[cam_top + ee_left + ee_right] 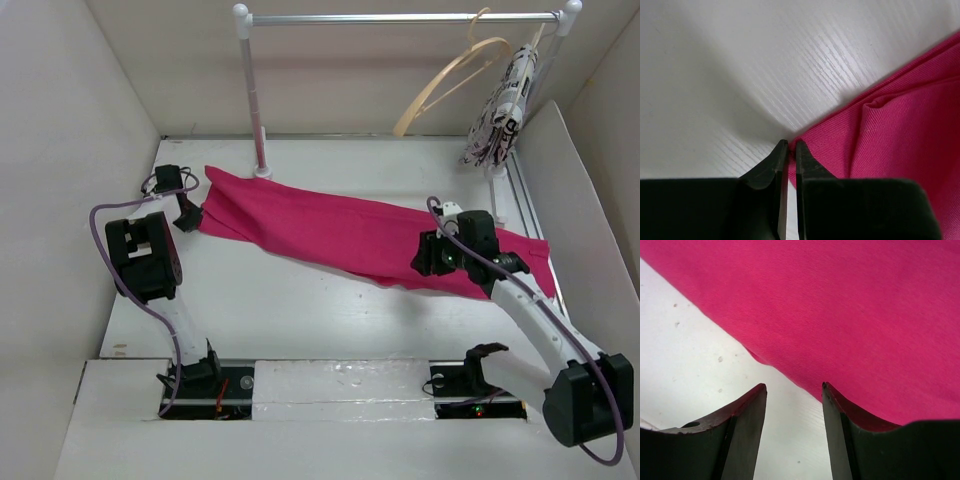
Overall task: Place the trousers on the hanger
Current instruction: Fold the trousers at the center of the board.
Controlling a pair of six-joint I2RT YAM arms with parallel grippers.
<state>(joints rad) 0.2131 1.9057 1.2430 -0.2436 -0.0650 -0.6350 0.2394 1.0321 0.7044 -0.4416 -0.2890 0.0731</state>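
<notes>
The magenta trousers (350,235) lie flat across the table from back left to right. My left gripper (189,216) is at their left end. In the left wrist view it (791,143) is shut to a thin gap with a corner of the trousers (900,130) pinched at the tips. My right gripper (430,258) is well above their front edge, right of the middle. In the right wrist view it (794,386) is open, one finger over the trousers (840,305), the other over bare table. The tan wooden hanger (450,75) hangs on the rail, tilted.
The white rail (400,18) spans the back on two posts; its left post (258,110) stands just behind the trousers. A black-and-white patterned garment (500,110) hangs at the rail's right end. White walls close in both sides.
</notes>
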